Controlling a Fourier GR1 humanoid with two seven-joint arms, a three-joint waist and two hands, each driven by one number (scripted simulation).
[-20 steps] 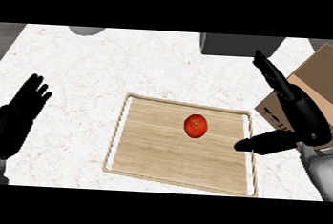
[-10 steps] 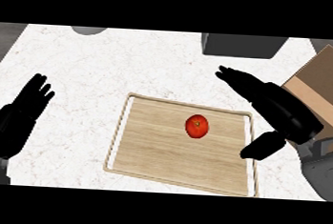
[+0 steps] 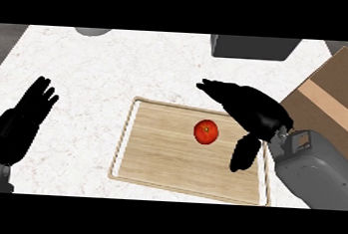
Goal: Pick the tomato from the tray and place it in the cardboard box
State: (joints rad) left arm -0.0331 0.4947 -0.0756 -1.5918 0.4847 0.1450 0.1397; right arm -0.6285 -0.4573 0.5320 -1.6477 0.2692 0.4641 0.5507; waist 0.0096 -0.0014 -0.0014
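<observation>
Tomato (image 3: 206,131) sits on the wooden tray (image 3: 160,153), a little toward the tray's far right part, lying free with nothing touching it. The right robot hand (image 3: 254,114) hangs just to the right of it and slightly beyond, palm turned toward the fruit, its fingers (image 3: 215,89) stretched out past the tray's far edge and its thumb (image 3: 243,152) pointing down over the tray's right side. The fingers and thumb stand apart and uncurled, with a clear gap between them and the tomato, so nothing is gripped. The grey forearm (image 3: 314,171) behind that hand comes in from the lower right and lies just right of the tray.

Cardboard box (image 3: 332,105) lies to the right of the right robot hand, at the edge of the view, partly cut off and partly hidden by the wrist; a paler strip runs along its brown flap. Whether it touches the tray I cannot tell.

The left robot hand (image 3: 18,128) shows well away to the left of the tray, near the left edge of the view, resting with straight fingers pointing up and holding nothing.

Beyond the right robot hand, at the back of the white speckled worktop (image 3: 135,67), stands a dark grey block (image 3: 253,47), and further left a small grey round object (image 3: 93,31) is cut off by the edge.
</observation>
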